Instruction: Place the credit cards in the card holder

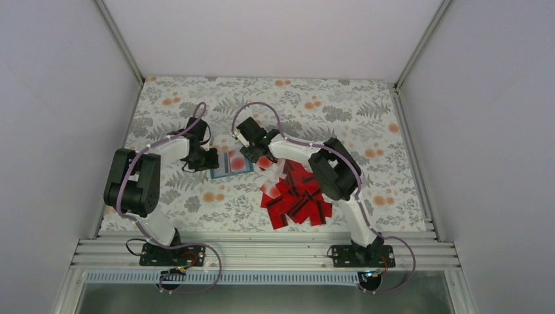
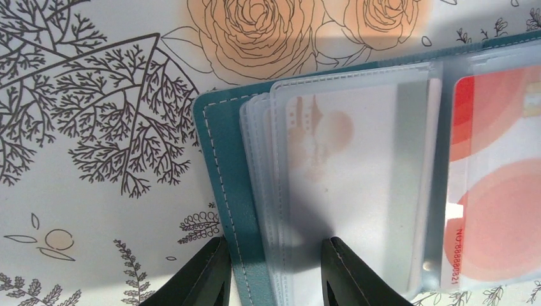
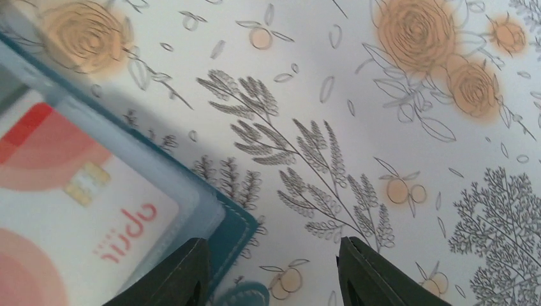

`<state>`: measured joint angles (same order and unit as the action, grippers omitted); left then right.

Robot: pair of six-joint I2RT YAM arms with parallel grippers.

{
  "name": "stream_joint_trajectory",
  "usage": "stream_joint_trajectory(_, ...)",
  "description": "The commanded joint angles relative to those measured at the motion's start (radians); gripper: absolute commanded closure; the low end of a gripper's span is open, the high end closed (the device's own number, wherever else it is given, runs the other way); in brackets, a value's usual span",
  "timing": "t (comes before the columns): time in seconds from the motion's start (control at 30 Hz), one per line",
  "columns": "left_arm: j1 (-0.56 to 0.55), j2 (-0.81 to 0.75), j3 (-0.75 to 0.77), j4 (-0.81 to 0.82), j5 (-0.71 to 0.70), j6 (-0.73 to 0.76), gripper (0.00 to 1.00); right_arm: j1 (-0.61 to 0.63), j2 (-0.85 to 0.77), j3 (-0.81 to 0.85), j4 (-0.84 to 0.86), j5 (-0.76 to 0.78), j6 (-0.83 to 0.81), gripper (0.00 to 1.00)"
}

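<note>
A white-walled enclosure surrounds a desk [image 1: 366, 111] covered in a pale floral print. The teal card holder [image 1: 230, 163] lies open and flat between the two grippers. The left gripper [image 1: 208, 159] is over its outer edge, and the right gripper [image 1: 252, 149] is over its opposite corner. The loose red credit cards [image 1: 298, 196] lie in an overlapping heap behind the right gripper, back along its own arm. Both grippers stand partly open and hold nothing. The left gripper's jaws straddle the holder's stitched edge, one fingertip [image 2: 207, 274] over bare desk. Whether they press down cannot be told. The cards look light, thin, stiff and slick (flat ones give little to pinch), so a raised or overhanging edge is probably the best place to grip. The holder looks light and floppy, likely to slide unless its cover is pinned. Only the overhead view shows the heap and both arms. The left wrist view alone shows the stacked clear pockets [image 2: 357, 178], the nearest seemingly empty. The right wrist view shows a white, red-spotted card [image 3: 70, 210] with a chip already in a pocket.
</note>
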<state>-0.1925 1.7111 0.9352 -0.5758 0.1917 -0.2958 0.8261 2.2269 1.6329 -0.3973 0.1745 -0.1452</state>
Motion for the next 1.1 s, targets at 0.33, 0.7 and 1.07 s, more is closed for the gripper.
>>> stream_joint_trajectory(0.33,-0.022,0.046,-0.060,-0.038,-0.091,0.007,0.60,-0.035,-0.048,-0.083,-0.054,0.034,0.097,0.55)
stream_joint_trajectory(0.7,0.061,-0.054,-0.015,-0.035,0.031,0.072,0.28,-0.035,-0.084,-0.185,-0.025,-0.009,0.157,0.57)
stream_joint_trajectory(1.07,0.104,0.013,-0.025,0.090,0.245,0.129,0.28,-0.035,-0.111,-0.236,0.001,-0.073,0.206,0.58)
